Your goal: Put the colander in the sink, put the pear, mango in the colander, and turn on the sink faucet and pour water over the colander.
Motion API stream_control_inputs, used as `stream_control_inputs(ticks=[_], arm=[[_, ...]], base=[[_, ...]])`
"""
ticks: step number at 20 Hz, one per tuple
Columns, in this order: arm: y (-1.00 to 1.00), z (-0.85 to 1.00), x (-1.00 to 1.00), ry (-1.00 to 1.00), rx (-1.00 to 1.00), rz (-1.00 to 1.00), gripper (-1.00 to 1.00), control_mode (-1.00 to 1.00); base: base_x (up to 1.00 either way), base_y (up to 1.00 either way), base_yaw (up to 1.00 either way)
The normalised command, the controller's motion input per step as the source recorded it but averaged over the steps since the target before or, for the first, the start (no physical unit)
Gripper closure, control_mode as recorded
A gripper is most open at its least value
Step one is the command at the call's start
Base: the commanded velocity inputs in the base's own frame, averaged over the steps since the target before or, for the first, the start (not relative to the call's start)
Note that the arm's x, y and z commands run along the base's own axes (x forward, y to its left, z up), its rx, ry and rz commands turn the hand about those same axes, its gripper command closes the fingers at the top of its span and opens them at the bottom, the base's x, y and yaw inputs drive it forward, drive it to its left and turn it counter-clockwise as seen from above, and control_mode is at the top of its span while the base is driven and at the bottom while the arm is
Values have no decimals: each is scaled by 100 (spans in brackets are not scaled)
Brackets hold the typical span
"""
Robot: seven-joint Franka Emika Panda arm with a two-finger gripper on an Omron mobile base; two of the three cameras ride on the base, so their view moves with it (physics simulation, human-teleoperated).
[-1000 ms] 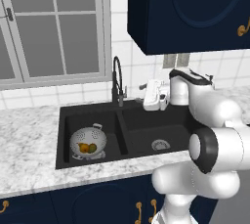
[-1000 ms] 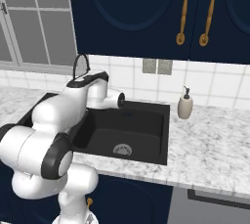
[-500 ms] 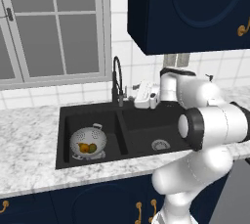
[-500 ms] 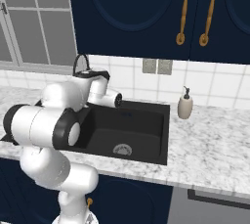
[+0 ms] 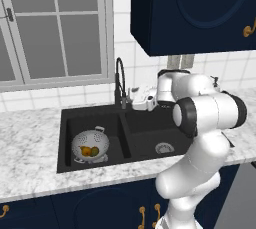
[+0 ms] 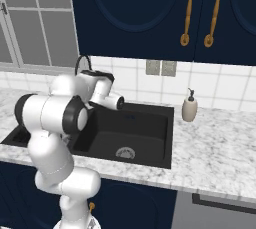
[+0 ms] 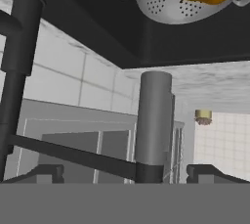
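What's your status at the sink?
Gripper open, at faucet base. Colander in left basin with fruit inside. No water running, nothing in the way.

A soap dispenser (image 6: 189, 106) stands on the marble counter (image 6: 220, 148) beneath navy cabinets (image 6: 150, 13).

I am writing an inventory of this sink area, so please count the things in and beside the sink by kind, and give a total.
Colander: 1
Fruit pieces in the colander: 2
Sink faucet: 1
Soap dispenser: 1
Sink drains in view: 1
Total: 6
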Motion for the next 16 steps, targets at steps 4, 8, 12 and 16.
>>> stream_control_inputs(ticks=[4, 8, 12, 16], arm=[[6, -3, 12, 0, 3, 0, -100, -100], [27, -2, 5, 4, 0, 0, -100, -100], [39, -7, 35, 9, 0, 0, -100, -100], [24, -13, 56, 7, 0, 0, -100, -100]], base=[[0, 0, 0], [0, 0, 0], [0, 0, 0], [0, 0, 0]])
